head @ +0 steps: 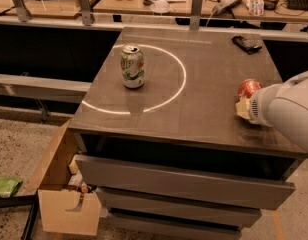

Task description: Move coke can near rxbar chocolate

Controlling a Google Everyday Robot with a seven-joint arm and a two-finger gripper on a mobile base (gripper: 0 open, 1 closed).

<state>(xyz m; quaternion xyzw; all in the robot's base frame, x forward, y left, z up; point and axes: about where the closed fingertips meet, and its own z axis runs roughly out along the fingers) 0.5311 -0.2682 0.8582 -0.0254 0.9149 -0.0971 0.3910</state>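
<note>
The coke can (249,88), red-orange, sits at the right edge of the dark table (204,104), partly hidden behind my arm. My gripper (243,107) is right in front of the can, with a cream fingertip showing just below it; my white arm covers the rest. The rxbar chocolate (246,44), a flat dark glossy bar, lies at the table's far right corner, well behind the can.
A green-and-white 7UP can (132,66) stands upright at the left of the table inside a bright ring of light. Drawers are below the tabletop. A cardboard box (64,194) sits on the floor at the left. A cluttered bench runs along the back.
</note>
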